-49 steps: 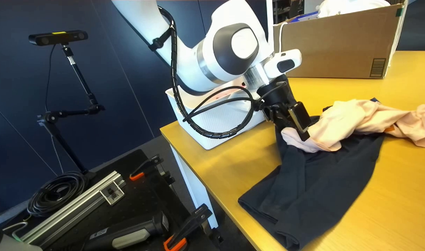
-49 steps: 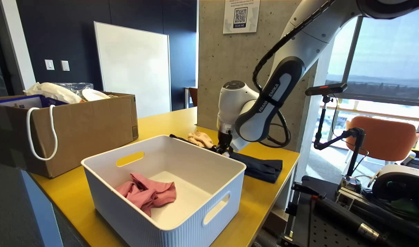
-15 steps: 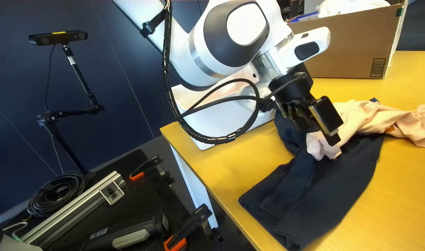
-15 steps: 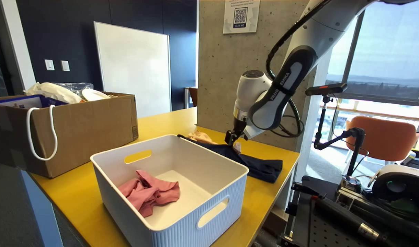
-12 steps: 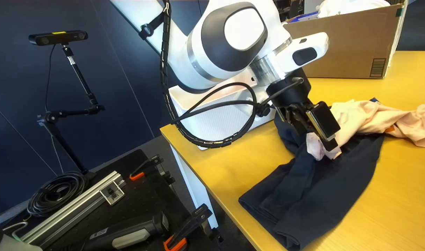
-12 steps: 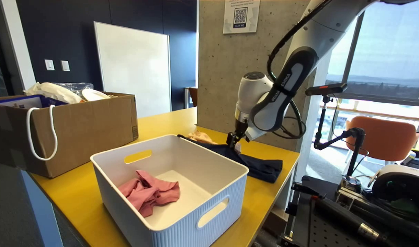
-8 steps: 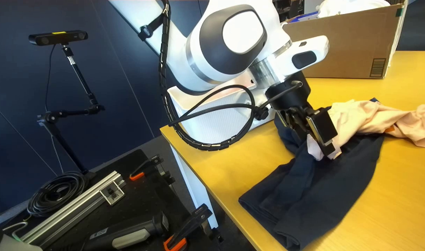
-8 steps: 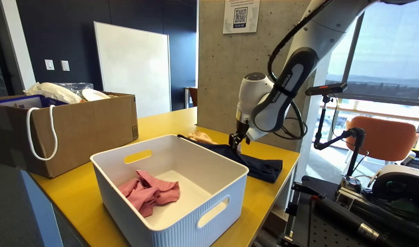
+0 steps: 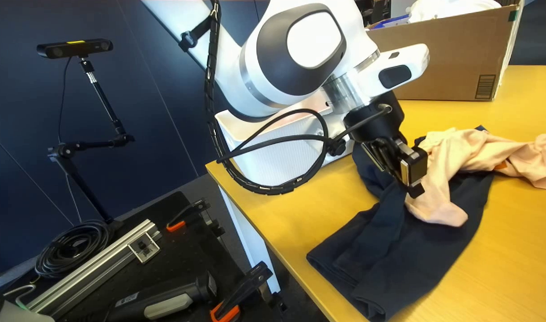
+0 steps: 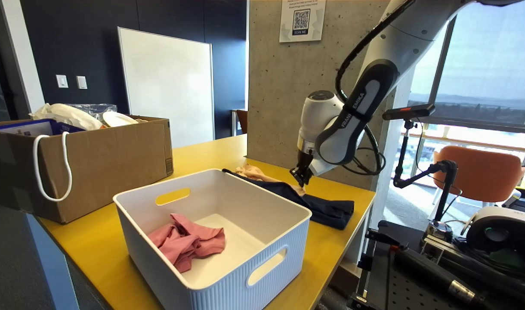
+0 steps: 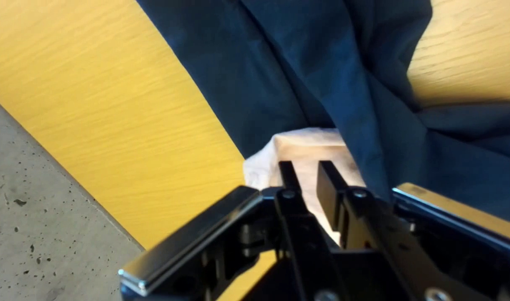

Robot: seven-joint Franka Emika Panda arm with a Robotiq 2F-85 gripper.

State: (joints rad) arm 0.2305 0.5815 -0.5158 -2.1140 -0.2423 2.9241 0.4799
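My gripper (image 11: 306,168) points down over a peach cloth (image 11: 317,152), its jaws partly closed with a narrow gap between them. Cloth shows through that gap, and none is visibly pinched. In an exterior view the fingertips (image 9: 415,190) are right at the peach cloth (image 9: 456,154), whose near end droops beside them; whether they touch it I cannot tell. The peach cloth lies across a dark navy garment (image 9: 403,255), which is spread on the yellow table (image 9: 519,255). In an exterior view the gripper (image 10: 301,180) stands just beyond the white bin (image 10: 228,297).
Inside the bin lies a crumpled pink cloth (image 10: 189,245). A filled cardboard box (image 10: 116,159) stands on the table. A concrete pillar (image 11: 50,209) rises at the table's edge. A black cart (image 9: 174,268) with tools and a camera stand (image 9: 98,94) is beside the table.
Over the last half second the jaws have drawn closer together. The peach cloth's pale end has flopped over towards the front of the navy garment. Earlier, the bin shifted slightly.
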